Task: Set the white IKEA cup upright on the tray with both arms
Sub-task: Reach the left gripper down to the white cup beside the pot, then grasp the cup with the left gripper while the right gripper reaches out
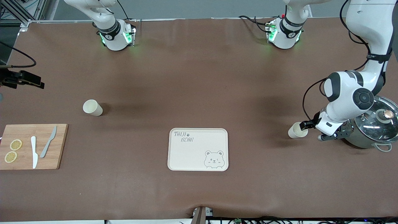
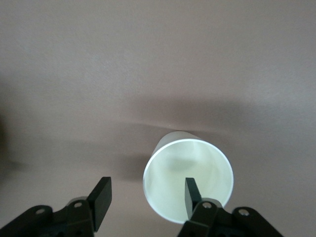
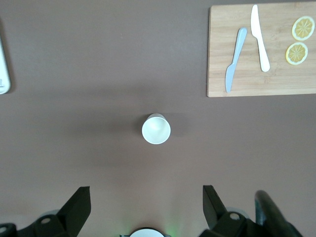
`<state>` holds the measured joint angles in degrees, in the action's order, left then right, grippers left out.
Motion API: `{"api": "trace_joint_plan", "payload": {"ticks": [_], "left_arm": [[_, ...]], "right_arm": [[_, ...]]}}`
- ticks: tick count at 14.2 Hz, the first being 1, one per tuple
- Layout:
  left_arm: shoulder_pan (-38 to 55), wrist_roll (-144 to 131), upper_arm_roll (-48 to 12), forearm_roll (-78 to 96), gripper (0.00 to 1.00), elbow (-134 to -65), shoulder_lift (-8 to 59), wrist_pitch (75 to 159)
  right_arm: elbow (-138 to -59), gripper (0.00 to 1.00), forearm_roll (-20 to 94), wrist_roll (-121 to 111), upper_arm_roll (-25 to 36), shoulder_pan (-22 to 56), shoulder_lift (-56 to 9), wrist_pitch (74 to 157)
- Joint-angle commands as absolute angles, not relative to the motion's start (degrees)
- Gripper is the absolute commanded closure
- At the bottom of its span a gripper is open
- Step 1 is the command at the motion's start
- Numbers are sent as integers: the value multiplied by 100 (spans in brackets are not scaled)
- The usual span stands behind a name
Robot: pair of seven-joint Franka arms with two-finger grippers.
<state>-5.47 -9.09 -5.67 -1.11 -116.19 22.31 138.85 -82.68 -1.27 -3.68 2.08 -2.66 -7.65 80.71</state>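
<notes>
The cream-white tray [image 1: 198, 149] with its bear drawing lies flat near the table's front middle. One white cup [image 1: 295, 131] stands upright toward the left arm's end, mouth facing my left gripper [image 1: 306, 125]. That gripper [image 2: 146, 187] is open at the cup's [image 2: 187, 173] rim, with one finger [image 2: 191, 195] in the mouth and the other outside. A second white cup [image 1: 92, 108] sits toward the right arm's end with its mouth showing from above. My right gripper [image 3: 145, 197] is open and empty, high over the table above this cup [image 3: 156, 129].
A wooden cutting board [image 1: 59, 146] with two knives and lemon slices lies at the right arm's end. A steel pot with a glass lid [image 1: 377, 123] stands right beside the left arm's wrist. The tray's edge shows in the right wrist view [image 3: 3, 69].
</notes>
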Motion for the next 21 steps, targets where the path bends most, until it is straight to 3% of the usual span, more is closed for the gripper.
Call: {"api": "trace_joint_plan", "payload": {"ticks": [1,2,5,6,17,21], "left_arm": [[-545,-835,-571,-44,41,-11602,2425,14079],[-545,-826,-571,-44,51,-11584,2443,14106],[-510,-809,-571,-44,94,-11514,2549,14106],[-510,-782,-571,-44,100,-11488,2575,14106],[394,-1088,-571,-35,100,-10821,2584,13790],[1114,-2238,-571,-17,100,-10031,3013,13335]], "right_arm": [[-8121,0,-464,-396,158,-351,-1063,8164],[-8051,0,-553,-422,150,-369,-1298,8296],[-7962,0,-519,-404,149,-352,-1345,8262],[-8146,0,-458,-404,141,-386,-1345,8183],[-8367,0,-404,-308,149,-747,-1854,7743],[-9628,0,-396,-308,141,-809,-1601,8548]]}}
